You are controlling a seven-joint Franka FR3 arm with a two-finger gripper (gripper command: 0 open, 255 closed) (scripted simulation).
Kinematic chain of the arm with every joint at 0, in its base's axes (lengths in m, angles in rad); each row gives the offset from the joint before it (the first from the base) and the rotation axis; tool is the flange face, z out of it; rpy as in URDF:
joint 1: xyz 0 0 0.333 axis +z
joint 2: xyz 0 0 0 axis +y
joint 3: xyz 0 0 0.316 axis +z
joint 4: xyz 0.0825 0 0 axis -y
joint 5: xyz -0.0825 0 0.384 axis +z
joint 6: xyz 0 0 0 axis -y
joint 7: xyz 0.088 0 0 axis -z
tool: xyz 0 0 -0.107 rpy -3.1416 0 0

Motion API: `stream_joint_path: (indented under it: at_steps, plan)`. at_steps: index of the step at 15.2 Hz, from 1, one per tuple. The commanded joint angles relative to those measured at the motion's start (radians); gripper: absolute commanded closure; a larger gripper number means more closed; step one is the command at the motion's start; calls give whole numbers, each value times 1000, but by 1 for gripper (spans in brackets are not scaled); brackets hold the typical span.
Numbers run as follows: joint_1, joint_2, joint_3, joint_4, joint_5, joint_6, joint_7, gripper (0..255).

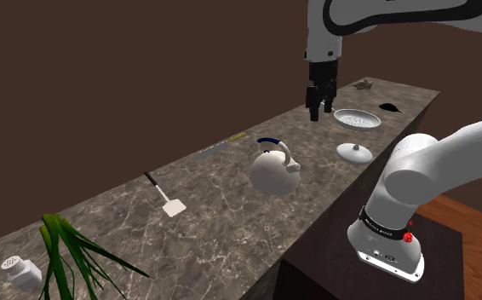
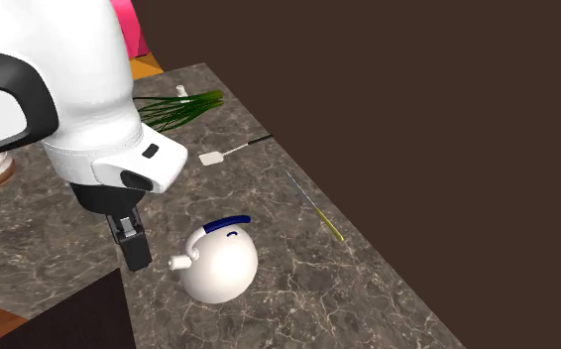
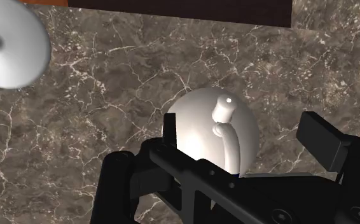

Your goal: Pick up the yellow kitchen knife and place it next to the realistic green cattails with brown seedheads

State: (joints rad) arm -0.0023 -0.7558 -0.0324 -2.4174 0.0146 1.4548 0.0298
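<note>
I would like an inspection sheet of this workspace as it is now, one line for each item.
Surface: long dark marbled counter.
Job's things: knife lies flat near the wall-side edge; green plant lies at the shoulder view's lower left, far from it.
Clutter: white kettle, spatula, shaker, lid, perforated dish, small dark things, unclear.
Gripper: gripper open, empty, hangs over the counter near the kettle.
Cables: nothing seen.
Surroundings: brown wall, wooden floor.
</note>
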Motion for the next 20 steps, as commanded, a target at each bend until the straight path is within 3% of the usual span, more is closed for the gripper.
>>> stream_joint_path:
  at_steps: [1, 11, 20]
  plan:
    - [0, 0, 0, 0, 0, 0, 0, 0]
    - [63, 266, -142, 4, -125, 333, -408, 0]
    - [127, 577, -218, 127, -119, 594, -757, 0]
